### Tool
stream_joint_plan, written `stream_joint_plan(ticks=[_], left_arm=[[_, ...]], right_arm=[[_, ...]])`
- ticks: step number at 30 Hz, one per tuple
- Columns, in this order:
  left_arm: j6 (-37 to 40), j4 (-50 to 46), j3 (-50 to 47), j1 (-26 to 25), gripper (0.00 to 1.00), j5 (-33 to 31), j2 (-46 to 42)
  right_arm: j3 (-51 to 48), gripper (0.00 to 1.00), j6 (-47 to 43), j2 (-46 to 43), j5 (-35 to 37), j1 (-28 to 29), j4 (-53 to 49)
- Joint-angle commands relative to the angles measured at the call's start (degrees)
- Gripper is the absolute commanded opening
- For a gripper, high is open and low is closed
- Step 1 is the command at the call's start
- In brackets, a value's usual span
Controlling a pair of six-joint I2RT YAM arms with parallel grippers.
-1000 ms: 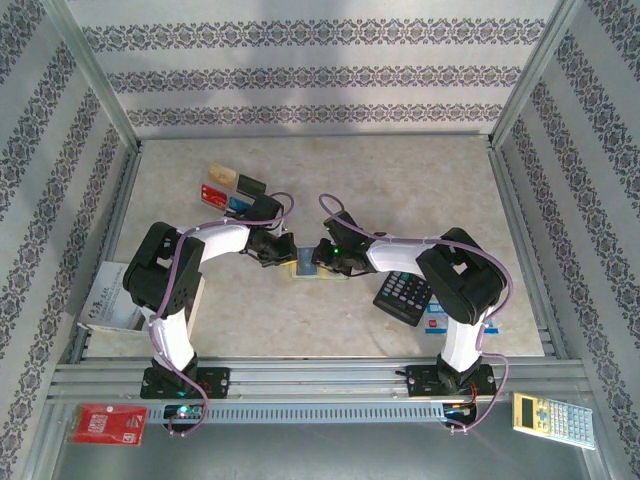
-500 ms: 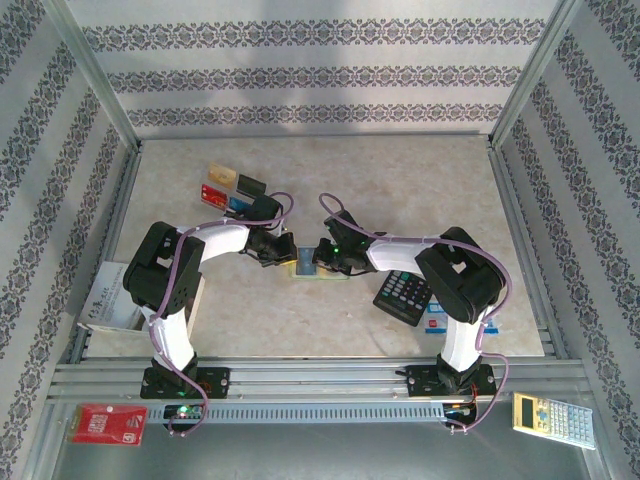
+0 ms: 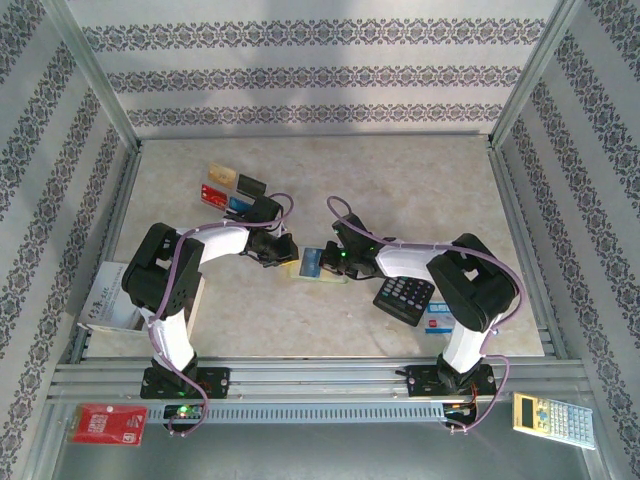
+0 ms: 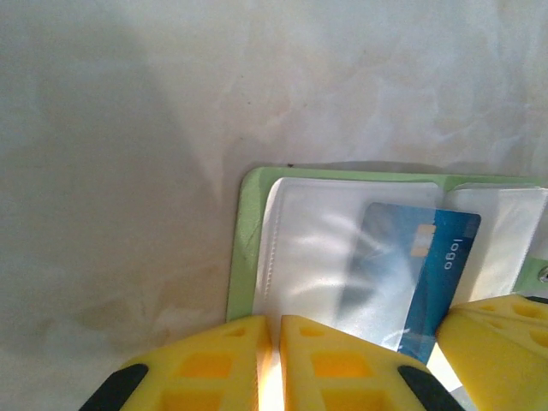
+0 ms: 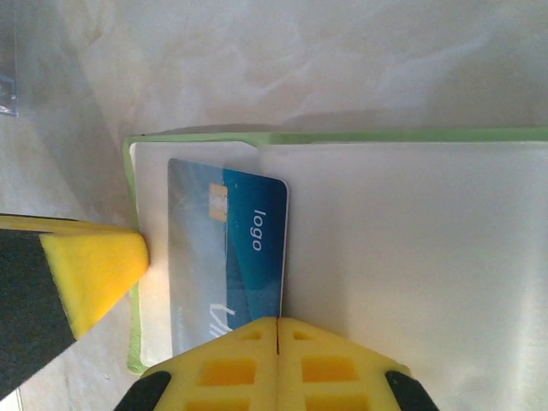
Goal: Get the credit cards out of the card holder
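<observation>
From above, my right arm has drawn back toward its own side in the last second. The blue credit card [image 3: 311, 262] now sits slanted and further out of the lime-green card holder [image 3: 318, 277] than it did. My right claw [image 3: 332, 262] has closed down fully on that card, and my left claw [image 3: 283, 252] sits at the holder's other end. A tan card [image 3: 222, 176] and three more lie out together at the far left of the table [image 3: 400, 190].

At my left wrist, the fingers are all but together, and the edge of the holder's clear sleeve runs into the slit between them. I read that as a pinch pinning the holder down. The blue card lies askew, partway out of its pocket.

At my right wrist, the pads meet with no gap on the card's near end. I judge one steady pull should free it.
</observation>
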Motion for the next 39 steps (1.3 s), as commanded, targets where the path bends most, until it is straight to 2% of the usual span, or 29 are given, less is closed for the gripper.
stream_joint_plan(ticks=[1, 8, 12, 17, 25, 32, 39], left_arm=[[-0.41, -4.27, -1.64, -0.11, 0.14, -5.18, 0.85], [0.7, -5.47, 0.65, -0.11, 0.17, -3.4, -2.43], [0.93, -5.17, 1.47, -0.2, 0.23, -0.28, -4.34], [0.13, -3.12, 2.2, -1.44, 0.24, 3.13, -3.42], [0.23, -2.98, 3.61, -2.51, 0.18, 2.19, 1.45], [0.87, -3.74, 3.19, -2.5, 0.15, 0.52, 3.75], [1.45, -4.94, 3.11, -2.53, 0.15, -0.55, 4.35]], right_arm=[[-1.07, 0.0, -0.88, -2.03, 1.6, -0.61, -1.63], [-1.09, 0.0, -0.97, -1.8, 1.63, -1.01, -1.94], [-0.43, 0.0, -0.93, -0.83, 0.87, -0.97, -1.93], [-0.09, 0.0, -0.51, 0.15, -0.14, -1.15, -1.51], [-0.3, 0.19, 0.18, 0.72, -0.84, -1.54, -1.36], [0.05, 0.22, 0.26, 1.59, -2.73, -1.55, -0.59], [0.32, 0.22, 0.57, 1.93, -3.67, -1.53, 0.53]])
